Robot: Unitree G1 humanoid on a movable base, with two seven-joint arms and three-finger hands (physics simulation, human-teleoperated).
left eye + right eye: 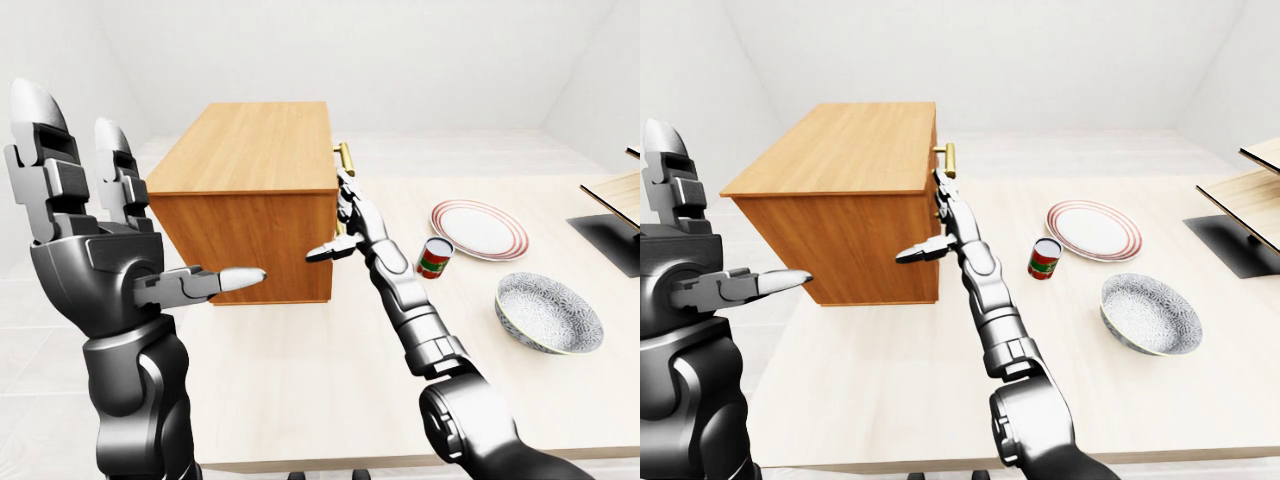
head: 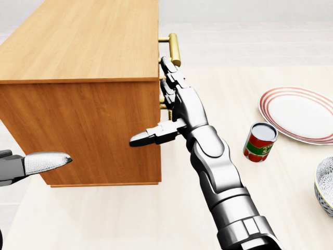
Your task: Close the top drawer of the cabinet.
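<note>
A wooden cabinet stands on the light table, with its drawer side turned to the right of the views and seen edge-on. A brass handle sticks out at its top right corner. No drawer front shows standing out past the cabinet's edge. My right hand is open, with its fingers pointing up along the cabinet's right face just below the handle and its thumb across the near side. My left hand is open and raised at the left, apart from the cabinet.
A red and green can stands to the right of my right forearm. A red-rimmed plate lies beyond it and a patterned bowl lies nearer. A dark base with wooden shelves is at the far right.
</note>
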